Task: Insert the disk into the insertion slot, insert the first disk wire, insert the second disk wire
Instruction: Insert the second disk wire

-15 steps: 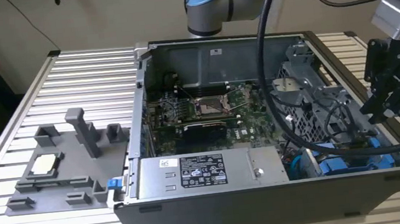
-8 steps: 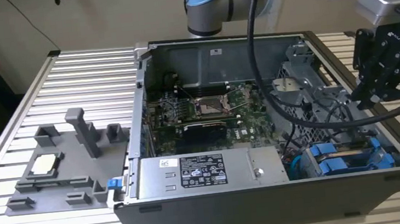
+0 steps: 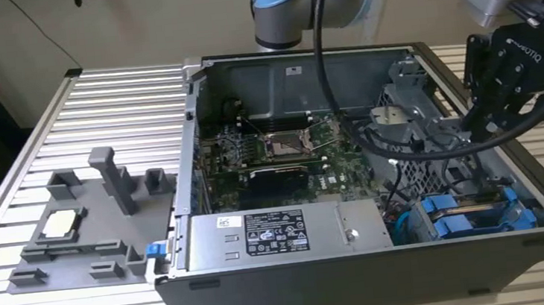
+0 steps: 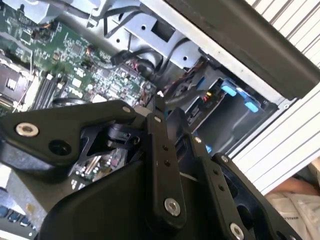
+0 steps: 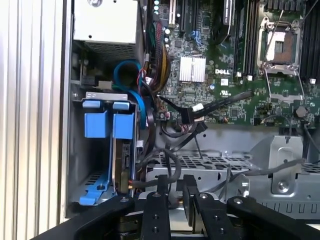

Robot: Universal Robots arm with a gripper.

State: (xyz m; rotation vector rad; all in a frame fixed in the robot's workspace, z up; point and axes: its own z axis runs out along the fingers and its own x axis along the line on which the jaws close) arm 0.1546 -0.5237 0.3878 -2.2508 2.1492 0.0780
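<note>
The disk (image 5: 120,160) stands on edge in its blue carrier (image 5: 123,126) inside the insertion slot (image 5: 75,150), the grey bay at the case's corner. In the exterior view the disk (image 3: 478,213) sits at the front right of the black case. My gripper (image 5: 175,181) hangs just above the perforated cage beside the bay, its fingers (image 4: 156,135) drawn together with nothing clearly between them. It also appears low over the case's right side (image 3: 481,121). Black, red and blue cables (image 5: 146,102) bunch beside the bay; I cannot tell which are the disk wires.
A grey labelled power-supply box (image 3: 270,235) fills the case's front. The green motherboard (image 3: 283,155) lies behind it. A perforated grey cage (image 5: 210,162) sits under my gripper. Left of the case, a grey fixture (image 3: 80,231) with posts stands on the slatted table (image 3: 108,108).
</note>
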